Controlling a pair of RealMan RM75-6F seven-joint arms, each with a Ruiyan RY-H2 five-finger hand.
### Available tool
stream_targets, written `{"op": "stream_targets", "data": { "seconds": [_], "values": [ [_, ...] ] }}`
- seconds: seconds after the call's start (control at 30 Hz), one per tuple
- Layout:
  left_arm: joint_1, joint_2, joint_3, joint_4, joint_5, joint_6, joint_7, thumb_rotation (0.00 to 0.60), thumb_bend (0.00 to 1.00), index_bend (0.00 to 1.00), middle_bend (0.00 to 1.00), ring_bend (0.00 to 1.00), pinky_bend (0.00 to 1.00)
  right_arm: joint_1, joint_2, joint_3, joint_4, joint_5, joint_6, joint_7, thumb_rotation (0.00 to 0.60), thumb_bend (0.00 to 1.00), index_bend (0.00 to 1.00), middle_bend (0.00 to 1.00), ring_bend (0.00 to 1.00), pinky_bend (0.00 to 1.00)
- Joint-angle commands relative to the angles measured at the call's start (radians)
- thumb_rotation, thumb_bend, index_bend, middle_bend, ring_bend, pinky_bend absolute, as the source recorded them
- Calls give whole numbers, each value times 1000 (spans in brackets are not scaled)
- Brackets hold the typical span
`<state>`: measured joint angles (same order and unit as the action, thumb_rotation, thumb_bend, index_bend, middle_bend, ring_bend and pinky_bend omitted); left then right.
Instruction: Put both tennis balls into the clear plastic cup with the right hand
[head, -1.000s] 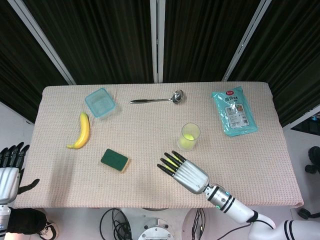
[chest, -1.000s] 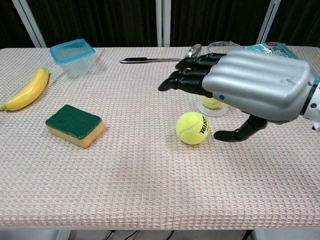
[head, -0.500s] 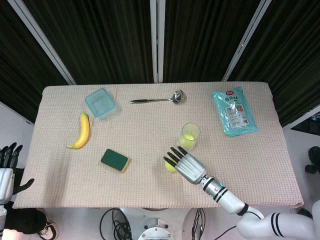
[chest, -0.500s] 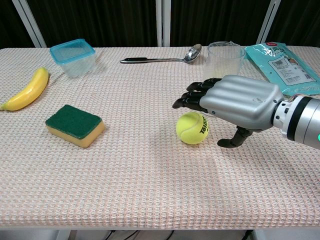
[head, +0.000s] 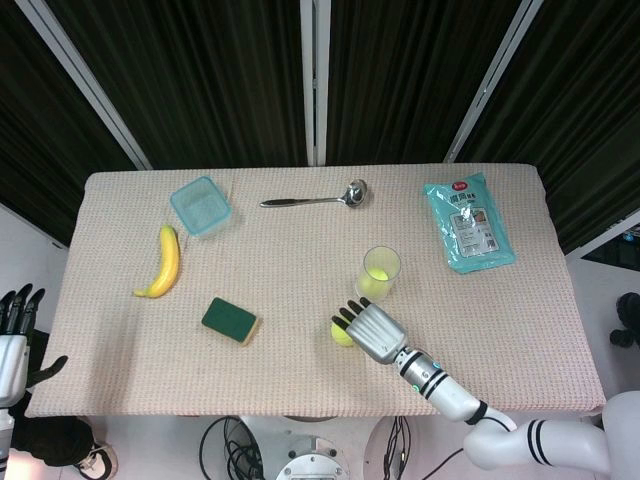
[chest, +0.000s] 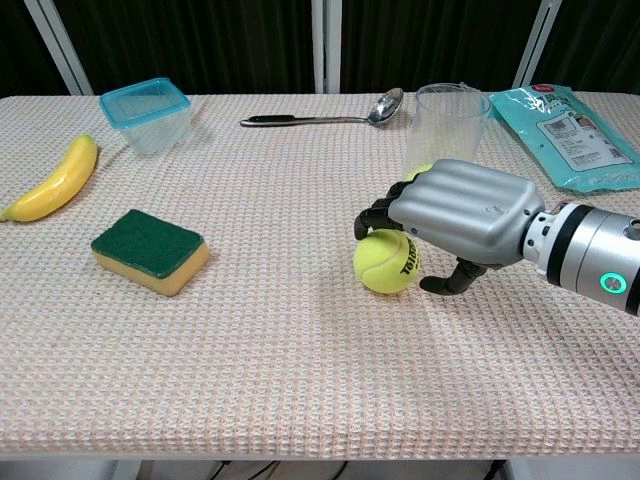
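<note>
One yellow felt tennis ball (chest: 387, 261) on table, right hand (chest: 462, 216) cupped over it, fingers curling, grip unconfirmed; second ball inside clear plastic cup (chest: 449, 118).

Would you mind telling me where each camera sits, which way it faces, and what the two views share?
Head view: high above, looking down on the table; shows the right hand and left hand.
Chest view: low at the near edge, looking across; shows only the right hand.
Shared: right hand over the tennis ball, clear cup, sponge, banana.
</note>
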<state>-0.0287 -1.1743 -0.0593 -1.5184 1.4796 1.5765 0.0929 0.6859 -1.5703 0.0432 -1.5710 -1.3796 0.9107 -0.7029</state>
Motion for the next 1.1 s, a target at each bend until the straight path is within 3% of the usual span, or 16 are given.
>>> {"op": "stream_targets", "data": {
  "seconds": [0.03, 0.07, 0.2, 0.43, 0.6, 0.7, 0.83, 0.97, 1.1],
  "values": [
    [2, 0, -1, 0, -4, 2, -1, 600, 0, 58, 0, 0, 0, -3, -13, -10, 20, -30, 25, 21, 600, 271, 532, 413, 370, 467],
    [3, 0, -2, 0, -5, 1, -2, 600, 0, 59, 0, 0, 0, -4, -15, -11, 24, -41, 34, 30, 600, 292, 601, 448, 407, 503],
    [4, -1, -2, 3, -5, 0, -8, 600, 0, 60, 0, 0, 0, -10, -7, -12, 22, -116, 96, 98, 600, 328, 708, 500, 457, 553],
    [5, 2, -2, -2, -1, 4, -7, 600, 0, 60, 0, 0, 0, -17, 54, 0, -50, -308, 267, 226, 600, 330, 728, 524, 470, 563],
    [5, 3, -1, -8, 2, 5, -1, 600, 0, 60, 0, 0, 0, -32, 109, 42, -133, -373, 369, 222, 600, 327, 726, 524, 470, 563],
    [5, 6, 1, -13, 6, 3, 2, 600, 0, 60, 0, 0, 0, -45, 144, 87, -170, -352, 403, 193, 600, 331, 726, 525, 470, 563],
    [3, 8, 2, -18, 11, 2, 4, 600, 0, 60, 0, 0, 0, -64, 180, 148, -174, -237, 397, 151, 600, 364, 725, 527, 469, 563],
    [1, 9, 4, -21, 14, -2, 17, 600, 0, 60, 0, 0, 0, -60, 203, 182, -140, -119, 338, 112, 600, 439, 710, 519, 469, 554],
    [0, 12, 3, -29, 13, -4, 24, 600, 0, 60, 0, 0, 0, -58, 199, 196, -98, -62, 321, 116, 600, 441, 695, 506, 469, 539]
  ]
}}
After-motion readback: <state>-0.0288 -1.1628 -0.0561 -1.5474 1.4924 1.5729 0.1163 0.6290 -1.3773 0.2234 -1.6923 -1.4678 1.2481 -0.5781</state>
